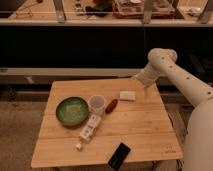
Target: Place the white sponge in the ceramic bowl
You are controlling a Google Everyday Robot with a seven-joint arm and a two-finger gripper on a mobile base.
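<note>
The wooden table carries the sponge, bowl, cup and phone. The white sponge lies flat near the far right corner, a short way in from the far edge, with nothing touching it. The gripper hangs just to the right of the sponge, well above the table's right side. It points downward from the pale arm that reaches in from the right. Its fingers are spread wide and have hold of nothing. The green bowl sits toward the left edge, about midway between the far and near edges, well apart from the sponge, and nothing lies inside it. Just to the right of the bowl stands a translucent white cup, upright. A small reddish-brown object lies beside the cup, between it and the sponge. A long white box lies at a slant nearer the front, below the cup. A tiny white cube sits just beyond its lower end. A black phone lies at the near edge, its corner overhanging.
</note>
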